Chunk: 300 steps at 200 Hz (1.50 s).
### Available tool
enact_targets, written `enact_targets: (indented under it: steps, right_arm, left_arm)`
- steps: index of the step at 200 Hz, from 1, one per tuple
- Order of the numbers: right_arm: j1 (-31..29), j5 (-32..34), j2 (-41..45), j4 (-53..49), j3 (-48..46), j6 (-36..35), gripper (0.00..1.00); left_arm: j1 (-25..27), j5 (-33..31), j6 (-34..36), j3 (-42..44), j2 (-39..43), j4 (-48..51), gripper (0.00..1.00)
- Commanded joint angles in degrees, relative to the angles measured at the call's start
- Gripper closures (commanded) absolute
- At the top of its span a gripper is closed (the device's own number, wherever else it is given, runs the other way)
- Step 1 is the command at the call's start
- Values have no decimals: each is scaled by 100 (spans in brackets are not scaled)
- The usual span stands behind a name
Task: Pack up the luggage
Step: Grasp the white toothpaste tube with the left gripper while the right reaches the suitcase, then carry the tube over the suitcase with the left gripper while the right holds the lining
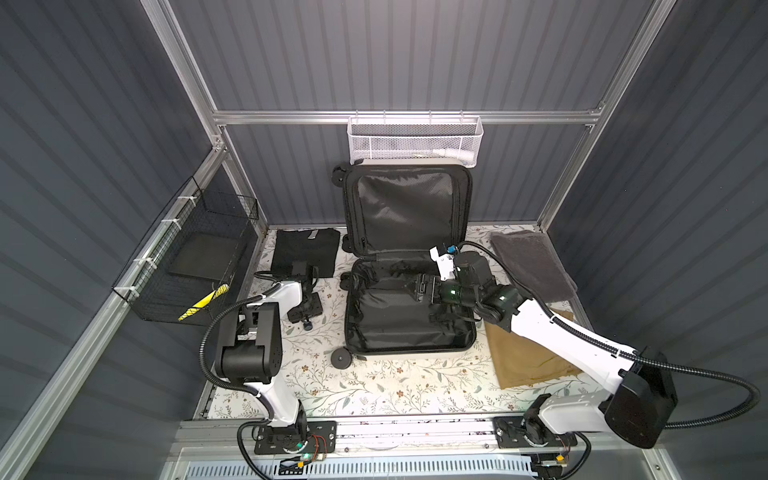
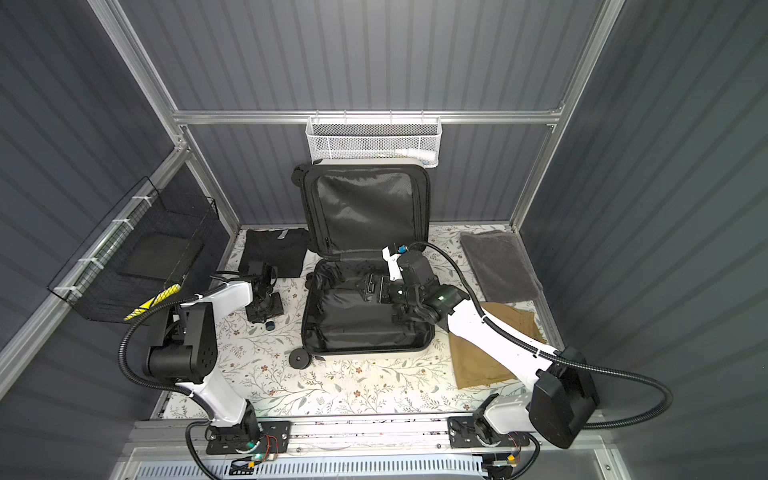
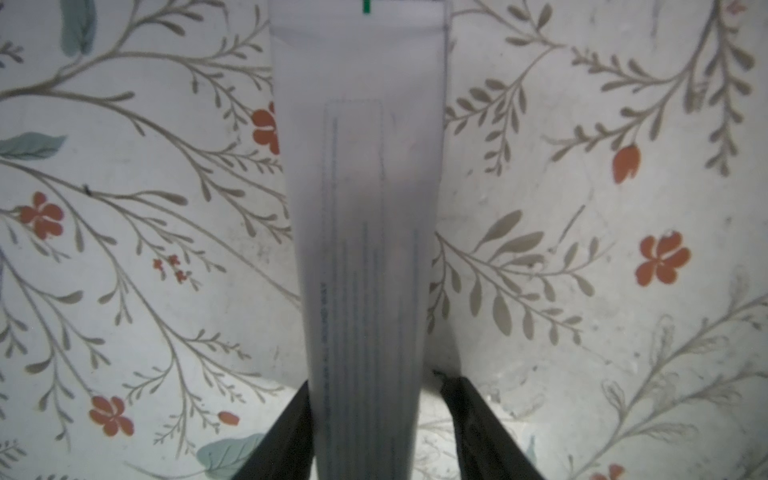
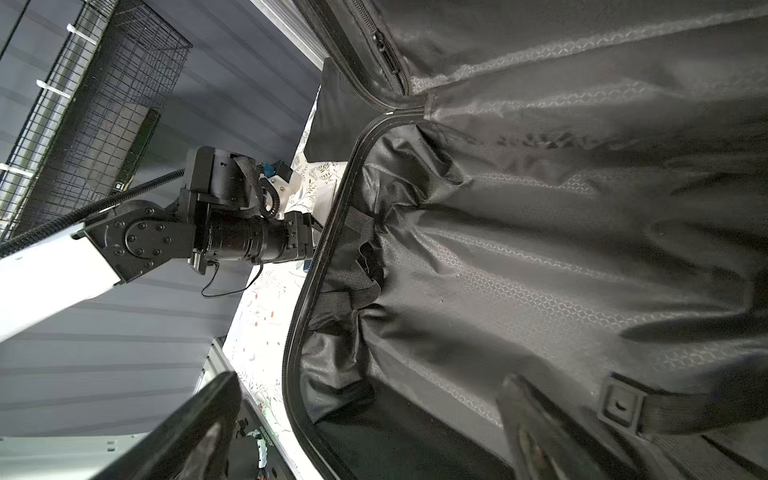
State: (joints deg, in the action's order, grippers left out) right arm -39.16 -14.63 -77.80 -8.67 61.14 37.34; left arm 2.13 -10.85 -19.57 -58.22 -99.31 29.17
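The luggage (image 1: 386, 324) lies open on the floral table, its black-lined lid (image 1: 403, 203) leaning on the back wall. Both top views show my left gripper (image 1: 304, 311) pointing down at the table, left of the case. A pale tube (image 3: 365, 208) lies lengthwise between its fingers, and its blue cap (image 1: 306, 325) pokes out below. One finger (image 3: 291, 424) touches the tube; the other (image 3: 469, 415) stands a little apart from it. My right gripper (image 1: 409, 286) hovers open over the lower half's lining (image 4: 540, 249) with nothing between its fingers.
A folded black garment (image 1: 305, 251) lies left of the lid. A grey towel (image 1: 532, 266) and a tan cloth (image 1: 523, 357) lie right of the case. A black wire basket (image 1: 195, 257) hangs on the left wall, a white mesh basket (image 1: 415, 139) on the back rail.
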Motion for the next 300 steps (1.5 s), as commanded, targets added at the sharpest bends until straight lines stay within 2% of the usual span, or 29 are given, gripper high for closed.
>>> enact_targets:
  steps: [1, 78, 107, 157, 192, 229, 300]
  right_arm:
    - [-19, 4, -75, -131, 209, 28, 1]
    - [5, -168, -447, -249, 592, 15, 1]
    - [69, -378, -627, -243, 750, 136, 1]
    - [187, -1010, -907, -11, 916, 459, 2]
    - [316, -1414, -1060, 297, 895, 778, 2]
    - [481, -1758, -1123, 612, 856, 1049, 4]
    - [786, -2038, -1097, 839, 862, 1249, 9]
  left_arm:
    - [-37, 125, 22, 242, 114, 180, 52]
    - [-37, 469, 258, 249, 1020, 538, 71]
    - [-29, 925, 489, 143, 1496, 685, 77]
    - [148, 1824, 711, 6, 2373, 611, 78]
    - [769, 2184, 801, -160, 2769, 363, 78]
    - [1329, 2494, 738, -467, 2774, 189, 78]
    - [2456, 2348, 718, -1036, 2364, 85, 80]
